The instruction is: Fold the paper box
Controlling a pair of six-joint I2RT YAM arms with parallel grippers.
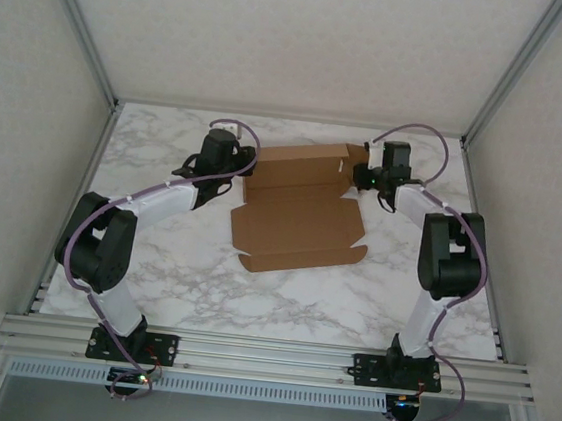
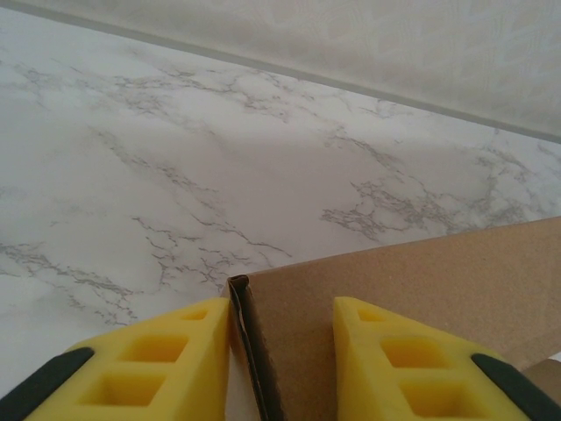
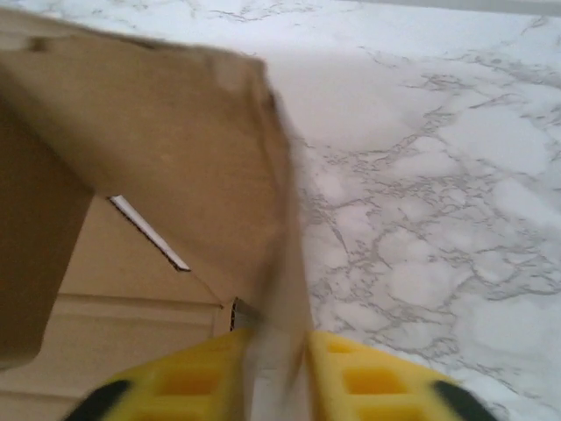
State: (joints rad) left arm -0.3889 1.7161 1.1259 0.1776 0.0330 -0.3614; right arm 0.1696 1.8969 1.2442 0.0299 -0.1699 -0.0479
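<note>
The paper box [image 1: 300,223] is a brown die-cut sheet lying mid-table, its far panel [image 1: 301,162] raised. My left gripper [image 1: 232,177] sits at the box's far left corner. In the left wrist view its yellow fingers [image 2: 166,360] stand apart around the paper box [image 2: 421,281], and a folded upright edge [image 2: 250,351] rests against the left finger. My right gripper [image 1: 367,179] is at the far right corner. In the right wrist view the right gripper [image 3: 282,342] is closing on a blurred upright flap [image 3: 285,289] of the paper box [image 3: 175,149].
The white marble table [image 1: 155,258] is enclosed by pale walls with slanted aluminium posts [image 1: 79,23] at the back corners. A metal rail [image 1: 266,355] carrying both arm bases runs along the near edge. Bare marble [image 3: 438,219] lies right of the box.
</note>
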